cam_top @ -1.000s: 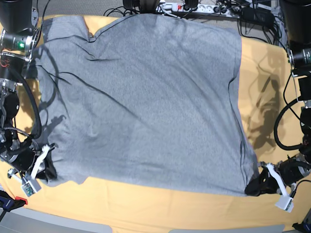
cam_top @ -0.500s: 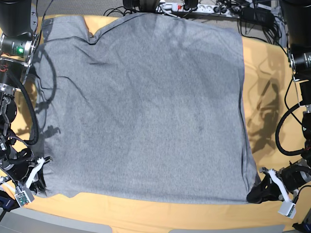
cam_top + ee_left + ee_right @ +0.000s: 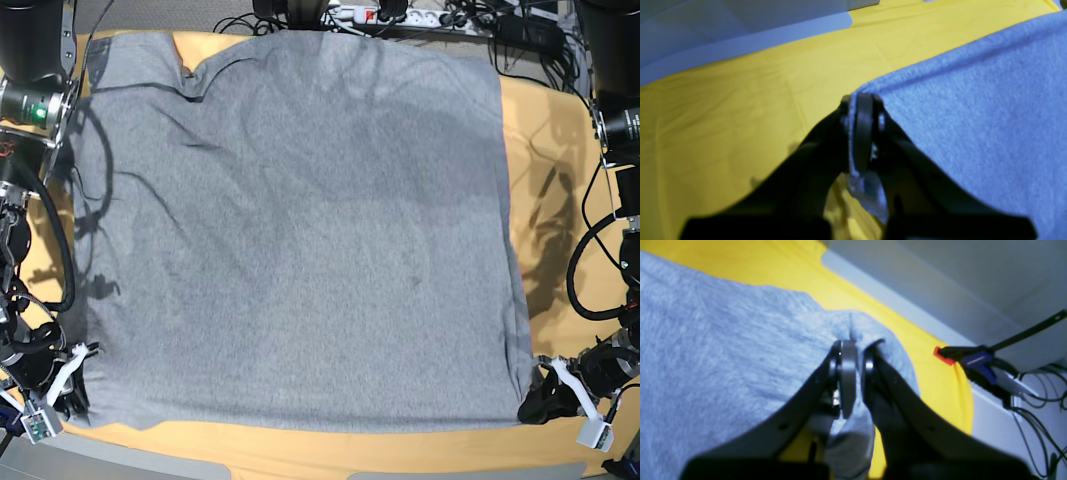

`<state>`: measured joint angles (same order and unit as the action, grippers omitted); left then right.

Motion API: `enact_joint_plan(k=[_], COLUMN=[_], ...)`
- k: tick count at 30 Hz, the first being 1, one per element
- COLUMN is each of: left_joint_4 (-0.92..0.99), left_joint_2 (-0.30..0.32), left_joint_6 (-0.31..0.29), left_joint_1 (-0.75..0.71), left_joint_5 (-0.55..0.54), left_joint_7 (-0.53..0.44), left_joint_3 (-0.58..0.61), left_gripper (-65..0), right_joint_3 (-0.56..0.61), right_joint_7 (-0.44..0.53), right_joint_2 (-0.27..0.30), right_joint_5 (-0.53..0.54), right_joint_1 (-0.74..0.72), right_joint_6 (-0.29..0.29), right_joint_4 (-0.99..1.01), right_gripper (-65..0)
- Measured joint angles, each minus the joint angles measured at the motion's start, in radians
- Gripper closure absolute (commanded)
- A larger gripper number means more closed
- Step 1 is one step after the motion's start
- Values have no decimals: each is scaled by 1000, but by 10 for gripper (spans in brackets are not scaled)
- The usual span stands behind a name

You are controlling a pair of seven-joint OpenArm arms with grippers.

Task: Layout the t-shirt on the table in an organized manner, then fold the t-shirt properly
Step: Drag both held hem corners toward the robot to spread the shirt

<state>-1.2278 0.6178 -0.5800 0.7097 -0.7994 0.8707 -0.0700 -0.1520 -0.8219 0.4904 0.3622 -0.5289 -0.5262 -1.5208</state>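
At the bottom edge of the overhead frame, two black grippers sit at the near corners of a grey t-shirt (image 3: 300, 230). In the lower right of that frame, the left gripper (image 3: 532, 402) is clamped on the shirt's near right corner; its own wrist view shows the jaws pressed together with a thin fold of grey cloth (image 3: 973, 116) pinched between them, above the yellow surface (image 3: 740, 100). In the lower left of the overhead frame, the right gripper (image 3: 78, 392) is likewise closed on the near left corner, and its wrist view shows grey fabric (image 3: 723, 340) bunched between the shut jaws, with a red-tipped clamp (image 3: 960, 355) at the surface edge to the right. The shirt is stretched out over the pale yellow-orange surface (image 3: 550, 150), its near edge held up in the air by both grippers, covering most of it, with soft wrinkles across the middle and plain grey side up. Its far edge reaches the top of the frame, and a dark seam or fold shows near the upper left. Beyond the surface, at the top of the frame, lie black cables (image 3: 470, 25) and a white power strip (image 3: 370, 14).
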Motion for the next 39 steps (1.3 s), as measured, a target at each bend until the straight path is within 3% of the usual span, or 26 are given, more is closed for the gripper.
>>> enact_joint_plan(k=[8,17,22,29,35,36,39], left_joint_4=[0,19,23,24,27,26,22], left_joint_2=[-4,-50,-85,-100,-84,-80,-79], left_joint_6=[0,-19,-13,-11,0,19,49], left_joint_1=[-1,-104,-162,-238,-151,-117,-37], left_joint_5=[4,63,127,129,180,175,182], left_joint_7=[19,-13,-47,-28,-113,-113,-131], left_joint_3=[1,3,3,2,3,2,1], left_gripper=[0,0,0,0,0,-62,-372], right_joint_3=[0,0,-2,-3,-2,-3,-3], right_joint_7=[-2,49,47,-27,95,114,199], right_joint_2=[0,-34,-50,-70,-69,-69,-69], right_joint_5=[6,10,0,-3,-21,-31,-50], right_joint_1=[8,19,19,19,-28,-52,-126], right_joint_6=[-41,-112,-113,-106,-135,-139,-120], right_joint_4=[19,358,431,438,443,443,442], right_gripper=[0,0,0,0,0,-20,-290])
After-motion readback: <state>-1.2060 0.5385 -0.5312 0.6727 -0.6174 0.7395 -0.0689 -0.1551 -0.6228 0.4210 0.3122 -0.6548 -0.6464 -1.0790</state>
